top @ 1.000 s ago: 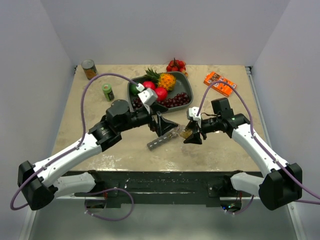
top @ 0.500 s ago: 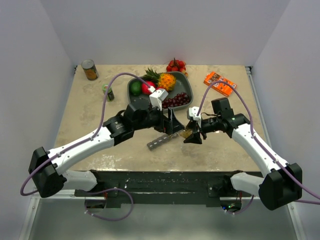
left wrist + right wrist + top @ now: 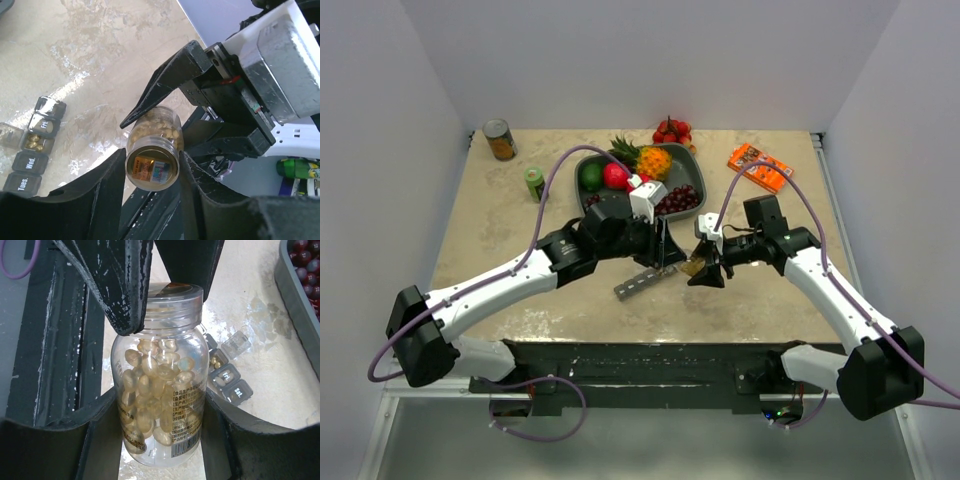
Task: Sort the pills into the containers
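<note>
My left gripper [image 3: 151, 160] is clamped on the cap [image 3: 172, 302] of the pill bottle [image 3: 150, 370]. The containers [image 3: 640, 283] lie mid-desk, towards the near edge. My right gripper [image 3: 160, 410] squeezes the bottle's body. I should twist squarely about the cap's axis and not yank.

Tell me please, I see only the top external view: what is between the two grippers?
Observer: A clear plastic bottle of yellow capsules; the right gripper is shut on its body.
Operator: And the left gripper?
Observer: The left gripper is shut on the bottle's clear lid, which is on.
Operator: Is any compartment filled?
Observer: In the dark-grey plastic strip of square compartments, one open compartment holds golden pills.
</note>
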Robot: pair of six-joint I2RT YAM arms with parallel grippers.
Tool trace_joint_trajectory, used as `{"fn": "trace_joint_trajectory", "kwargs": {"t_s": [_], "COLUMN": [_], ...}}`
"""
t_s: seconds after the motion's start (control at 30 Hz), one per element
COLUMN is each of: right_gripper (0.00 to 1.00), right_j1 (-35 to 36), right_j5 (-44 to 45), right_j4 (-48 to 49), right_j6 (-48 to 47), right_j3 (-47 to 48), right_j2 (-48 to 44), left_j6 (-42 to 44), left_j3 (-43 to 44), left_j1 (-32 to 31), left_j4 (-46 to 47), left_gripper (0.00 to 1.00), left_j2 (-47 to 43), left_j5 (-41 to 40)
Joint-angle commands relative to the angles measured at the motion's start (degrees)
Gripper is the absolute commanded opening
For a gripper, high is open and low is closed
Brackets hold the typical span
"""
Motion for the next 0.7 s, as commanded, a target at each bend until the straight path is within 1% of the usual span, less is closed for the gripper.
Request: {"fn": "trace_joint_trajectory", "kwargs": {"t_s": [0.0, 0.03, 0.07, 0.1, 0.13, 0.17, 0.2, 0.27, 0.3, 0.33, 0.37, 0.4, 0.47, 0.53, 0.57, 0.6, 0.63, 0.67], "right_gripper": [0.00, 0.00, 0.00, 0.00, 0.00, 0.00, 0.00, 0.00, 0.00, 0.00, 0.00, 0.00, 0.00, 0.00, 0.00, 0.00, 0.00, 0.00], "right_j1": [-0.04, -0.13, -0.04, -0.13, -0.13, -0.13, -0.13, -0.13, -0.13, -0.04, -0.13, -0.13, -0.13, -0.13, -0.13, -0.13, -0.22, -0.13], "right_j5": [-2.23, -2.49, -2.49, -2.75, -2.84, -3.11, -3.20, -3.20, -3.11, -3.11, -3.11, -3.11, -3.02, -2.93, -3.02, -3.02, -2.93, -2.93], "right_j4": [1.57, 1.57, 1.48, 1.48, 1.48, 1.39, 1.30, 1.30, 1.30, 1.30, 1.30, 1.30, 1.22, 1.22, 1.22, 1.13, 1.04, 1.04], "right_j6": [-0.02, 0.07, -0.02, 0.07, -0.02, -0.02, -0.02, -0.02, -0.02, -0.11, -0.11, -0.02, -0.11, -0.19, -0.28, -0.28, -0.37, -0.37], "right_j3": [1.80, 1.80, 1.80, 1.80, 1.80, 1.80, 1.80, 1.71, 1.71, 1.71, 1.71, 1.71, 1.71, 1.80, 1.80, 1.80, 1.80, 1.89], "right_j2": [-1.06, -1.06, -0.98, -1.06, -0.98, -1.06, -1.15, -1.24, -1.24, -1.24, -1.15, -1.15, -1.15, -1.15, -1.15, -1.06, -0.98, -1.06], "left_j6": [8.91, 12.00, 15.42, 21.90, 25.96, 29.66, 36.57, 43.55, 50.37, 52.70, 53.86, 53.69, 53.60, 49.84, 48.95, 45.64, 43.34, 41.06], "left_j3": [1.62, 1.10, -0.21, -1.01, -1.71, -2.50, -2.94, -4.61, -5.05, -5.67, -6.89, -7.16, -7.87, -8.40, -8.75, -9.01, -9.19, -9.80], "left_j1": [-0.38, -0.38, -0.29, -0.29, -0.29, -0.29, -0.29, -0.37, -0.38, -0.38, -0.38, -0.29, -0.20, -0.20, -0.20, -0.11, -0.02, 0.15], "left_j4": [1.39, 2.53, 3.85, 6.13, 7.02, 7.46, 8.34, 9.57, 10.10, 12.37, 13.96, 17.28, 19.59, 23.19, 23.81, 25.03, 25.31, 25.66], "left_gripper": [0.15, 0.13, 0.09, 0.05, 0.01, 0.00, 0.00, 0.00, 0.00, 0.01, 0.20, 0.31, 0.46, 0.59, 0.75, 0.92, 0.99, 0.99], "left_j2": [0.11, -0.15, -0.33, -0.42, -0.25, -0.07, -0.07, -0.59, -0.86, -1.47, -1.91, -2.18, -2.88, -4.02, -4.37, -4.98, -6.30, -7.00], "left_j5": [6.19, 8.73, 14.58, 17.69, 20.85, 25.75, 28.24, 30.01, 30.54, 29.68, 27.23, 25.64, 23.27, 20.37, 18.27, 16.77, 15.19, 13.08]}}
